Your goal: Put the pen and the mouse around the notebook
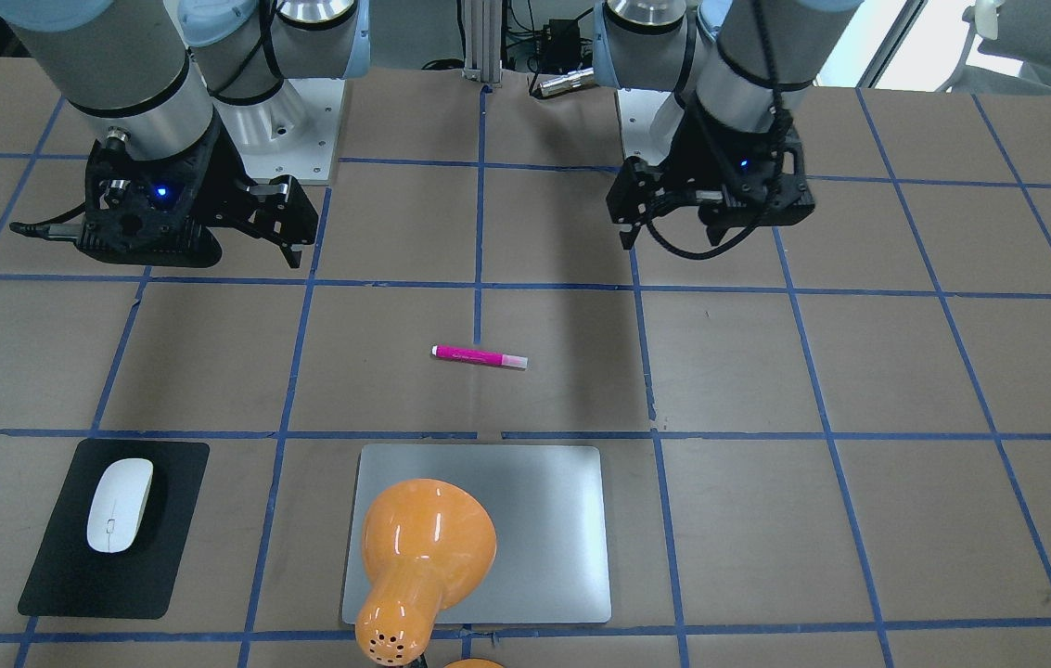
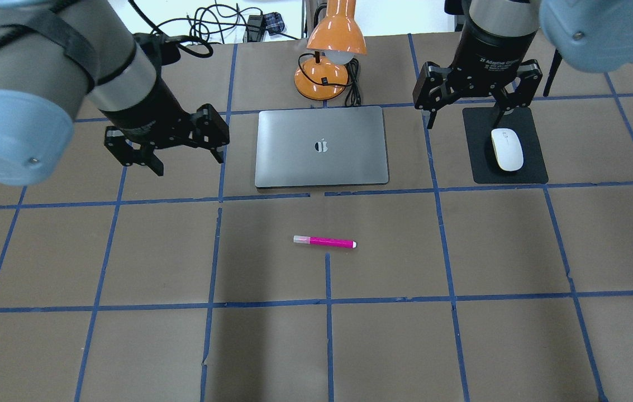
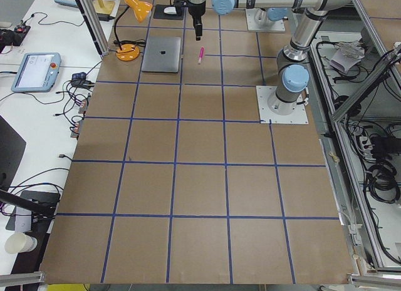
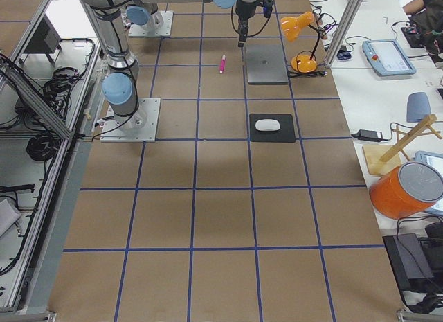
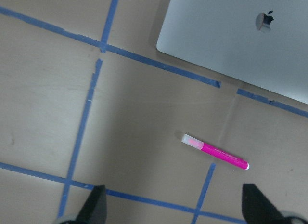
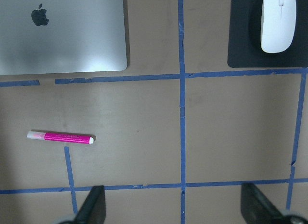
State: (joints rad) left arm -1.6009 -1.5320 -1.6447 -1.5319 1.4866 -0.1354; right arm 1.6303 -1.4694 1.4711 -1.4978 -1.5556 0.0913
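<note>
The magenta pen [image 2: 324, 242] lies flat on the brown table, well in front of the notebook [image 2: 322, 167], a closed silver laptop. The white mouse [image 2: 507, 149] rests on a black mat [image 2: 534, 170] to the notebook's right in the overhead view. My left gripper [image 2: 188, 164] hovers open and empty to the left of the notebook. My right gripper [image 2: 464, 123] hangs open and empty between the notebook and the mouse, near the mat's far corner. In the left wrist view the pen [image 5: 215, 152] sits ahead of the open fingers. The right wrist view shows the pen [image 6: 61, 137], the mouse [image 6: 278, 21] and the notebook [image 6: 62, 36].
An orange desk lamp [image 2: 330, 50] with its cable stands just beyond the notebook's far edge. Blue tape lines grid the brown table [image 2: 126, 346]. In the side views, tablets, cables and an orange tub lie off the table's far side.
</note>
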